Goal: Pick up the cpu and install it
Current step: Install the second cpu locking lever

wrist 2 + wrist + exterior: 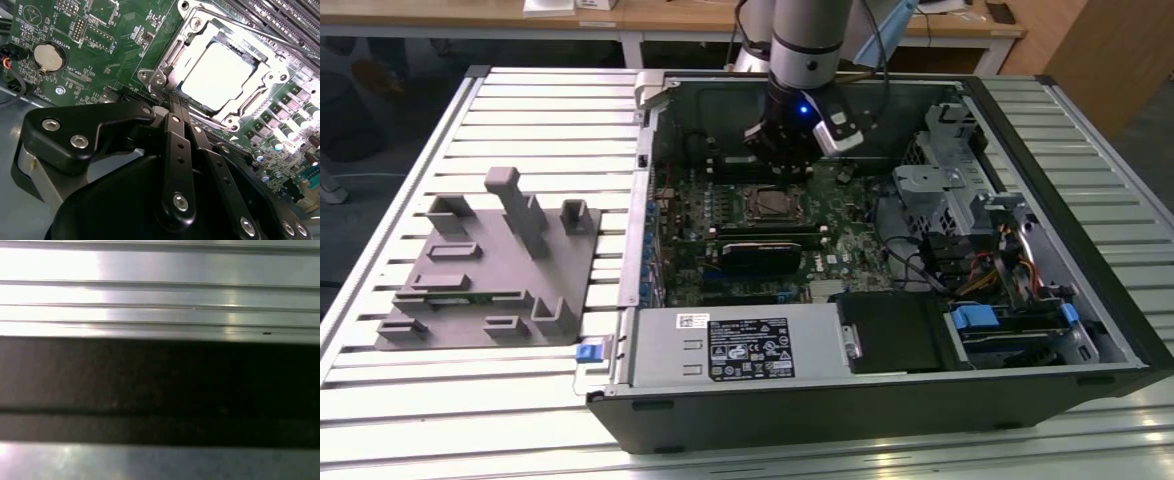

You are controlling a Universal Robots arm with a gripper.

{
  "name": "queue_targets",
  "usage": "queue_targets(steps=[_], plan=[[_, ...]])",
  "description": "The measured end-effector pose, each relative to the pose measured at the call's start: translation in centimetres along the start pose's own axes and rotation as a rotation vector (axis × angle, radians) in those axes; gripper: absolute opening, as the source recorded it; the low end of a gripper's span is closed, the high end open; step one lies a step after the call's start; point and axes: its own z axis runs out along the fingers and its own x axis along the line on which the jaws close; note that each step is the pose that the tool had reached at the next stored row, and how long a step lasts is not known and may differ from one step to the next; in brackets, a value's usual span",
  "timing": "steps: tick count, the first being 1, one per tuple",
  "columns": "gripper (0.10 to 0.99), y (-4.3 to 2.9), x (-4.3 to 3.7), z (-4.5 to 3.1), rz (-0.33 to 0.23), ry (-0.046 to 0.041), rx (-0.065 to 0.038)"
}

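The cpu (220, 75) lies flat in the motherboard socket (771, 203), its silvery-white top facing up inside the metal retention frame (160, 75). My gripper (783, 152) hangs inside the open computer case, just behind the socket in the exterior view and a little above the board. In the second wrist view the black fingers (176, 107) meet at their tips beside the socket's corner with nothing between them. The gripper does not touch the cpu.
The open computer case (1067, 200) holds the green motherboard (720, 270), a drive cage (947, 190), cables and a power supply (740, 345). A grey tray (480, 270) with upright posts stands on the ribbed metal table (534, 110) at the exterior view's left. A coin battery (48, 56) sits on the board.
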Motion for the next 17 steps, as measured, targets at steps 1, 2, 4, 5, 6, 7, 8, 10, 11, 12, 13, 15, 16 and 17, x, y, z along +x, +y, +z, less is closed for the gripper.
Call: queue_targets(steps=[1, 2, 4, 5, 6, 7, 8, 10, 11, 12, 13, 15, 16, 17], plan=[[0.106, -0.05, 0.0, 0.0, 0.0, 0.0, 0.0], [0.106, -0.12, -0.01, 0.0, 0.0, 0.0, 0.0], [0.106, -0.23, -0.03, 0.0, 0.0, 0.0, 0.0], [0.106, -0.3, -0.04, -0.01, 0.0, 0.0, 0.0], [0.106, -0.38, -0.04, -0.01, 0.0, -0.0001, 0.0], [0.106, -0.44, -0.05, -0.01, 0.0, 0.0, 0.0], [0.106, -0.5, -0.07, -0.01, 0.0, 0.0, 0.0], [0.106, -0.57, -0.07, -0.01, 0.0, -0.0001, 0.0], [0.106, -0.59, -0.07, -0.04, 0.0, 0.0001, 0.0], [0.106, -0.6, -0.07, -0.14, 0.0, 0.0001, 0.0], [0.106, -0.59, -0.07, -0.29, 0.0, 0.0, 0.0], [0.106, -0.58, -0.07, -0.82, 0.0, -0.0001, 0.0], [0.106, -0.57, -0.07, -1.16, 0.0, 0.0, 0.0], [0.106, -0.56, -0.07, -1.46, 0.0, 0.0, 0.0]])
